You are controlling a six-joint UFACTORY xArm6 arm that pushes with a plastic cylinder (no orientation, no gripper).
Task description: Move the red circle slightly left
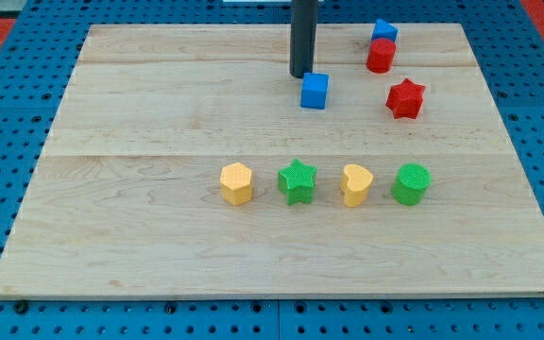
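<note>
The red circle (381, 56) stands near the view's top right, touching a blue block (383, 31) just above it. My tip (302, 75) is the lower end of the dark rod, at the top centre. It sits just left of and above a blue cube (314, 91), close to it or touching it. The tip is well to the left of the red circle, about a block's width lower.
A red star (405, 98) lies below and right of the red circle. A row in the lower half holds a yellow hexagon (237, 183), a green star (297, 181), a yellow heart (355, 184) and a green circle (410, 184). The wooden board (140, 217) lies on blue pegboard.
</note>
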